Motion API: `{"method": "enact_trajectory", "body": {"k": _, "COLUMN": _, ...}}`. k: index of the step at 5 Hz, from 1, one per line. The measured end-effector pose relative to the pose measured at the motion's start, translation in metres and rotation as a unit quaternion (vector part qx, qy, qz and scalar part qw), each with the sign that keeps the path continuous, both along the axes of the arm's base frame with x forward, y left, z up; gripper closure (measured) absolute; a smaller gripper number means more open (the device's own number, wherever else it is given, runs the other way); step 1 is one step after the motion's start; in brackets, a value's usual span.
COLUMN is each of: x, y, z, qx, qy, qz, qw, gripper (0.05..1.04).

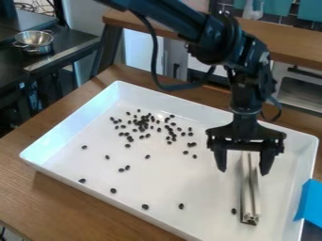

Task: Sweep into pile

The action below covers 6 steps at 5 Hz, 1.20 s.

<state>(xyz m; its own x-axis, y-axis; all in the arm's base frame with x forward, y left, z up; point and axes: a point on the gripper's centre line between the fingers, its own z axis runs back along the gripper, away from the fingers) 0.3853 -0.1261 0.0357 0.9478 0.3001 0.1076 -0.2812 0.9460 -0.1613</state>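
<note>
Hanging down over the right part of the white tray (72, 124), the black gripper (243, 171) has its jaws spread wide, one to each side of the metal bar (252, 200), with a gap showing either way, so no pinch on it! And that bar, what a spot: it lies lengthwise on the tray floor, its far end up beneath the gripper, its near end pointing towards the front rim.

Over to the dark beans (144, 123), and they're all over the place! The thickest bunch sits left of the gripper, in the far half of the tray, loose around its edges, with plenty of them bunched close together. Out front it's stragglers: a string of singles along the near side, a little pair just behind them, and one lone bean (234, 211) right beside the bar's near end, on its left.

The tray rests on the wooden tabletop (56, 202), something bright blue (309, 202) at its right edge. And away at the back left, a shiny metal pot (35, 42) stands on a dark counter (66, 52).
</note>
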Motion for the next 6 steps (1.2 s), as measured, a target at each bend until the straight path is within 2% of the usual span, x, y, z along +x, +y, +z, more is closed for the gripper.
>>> {"method": "enact_trajectory", "body": {"k": 2, "x": 0.001, "y": -0.001, "z": -0.003, "qx": 0.001, "qy": 0.004, "qz": -0.001, "qw": 1.0000, "gripper": 0.694}}
{"method": "enact_trajectory", "body": {"k": 3, "x": 0.000, "y": 0.008, "z": -0.005, "qx": 0.001, "qy": 0.012, "qz": -0.005, "qw": 0.9999, "gripper": 0.744}}
{"method": "enact_trajectory", "body": {"k": 4, "x": -0.001, "y": 0.022, "z": -0.008, "qx": 0.004, "qy": 0.015, "qz": -0.005, "qw": 0.9999, "gripper": 0.744}}
{"method": "enact_trajectory", "body": {"k": 5, "x": -0.002, "y": 0.039, "z": -0.007, "qx": 0.034, "qy": 0.019, "qz": -0.028, "qw": 0.9988, "gripper": 0.744}}
{"method": "enact_trajectory", "body": {"k": 6, "x": -0.002, "y": 0.071, "z": -0.008, "qx": 0.040, "qy": 0.029, "qz": -0.023, "qw": 0.9985, "gripper": 0.744}}
